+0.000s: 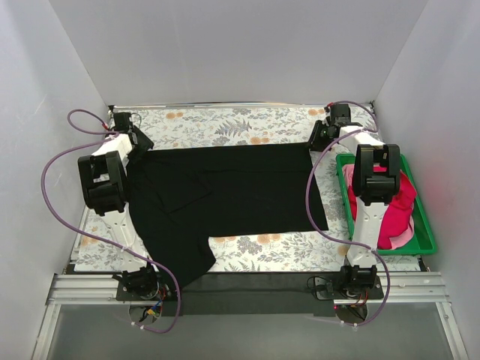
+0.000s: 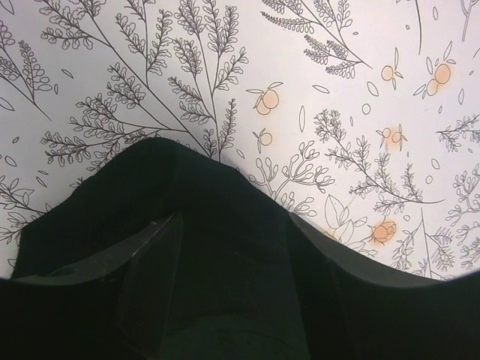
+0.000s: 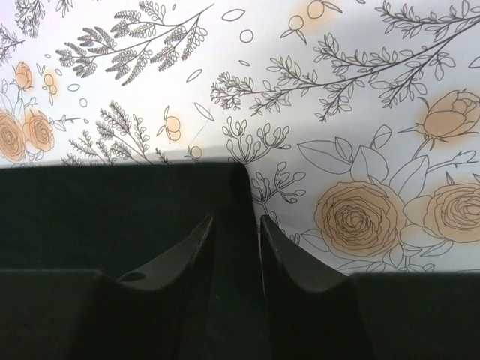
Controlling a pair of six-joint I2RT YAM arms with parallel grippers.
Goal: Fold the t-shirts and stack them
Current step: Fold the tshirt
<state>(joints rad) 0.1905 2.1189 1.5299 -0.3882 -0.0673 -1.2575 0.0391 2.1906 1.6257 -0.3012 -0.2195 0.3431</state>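
Note:
The black t-shirt (image 1: 225, 187) lies spread flat across the floral table, with one sleeve hanging toward the near edge. My left gripper (image 1: 141, 142) is at its far left corner. In the left wrist view, bunched black cloth (image 2: 172, 180) rises between the fingers of that gripper (image 2: 234, 217), which is about half open. My right gripper (image 1: 319, 137) is at the far right corner. In the right wrist view its narrow jaws (image 3: 238, 217) stand partly open at the shirt's edge (image 3: 112, 202). The pinkish-red t-shirt (image 1: 403, 196) lies crumpled in the crate, partly hidden by the right arm.
The green plastic crate (image 1: 394, 251) stands at the right edge of the table, beside the right arm. The floral tablecloth (image 1: 247, 124) shows along the far edge and near the front. White walls close in the back and both sides.

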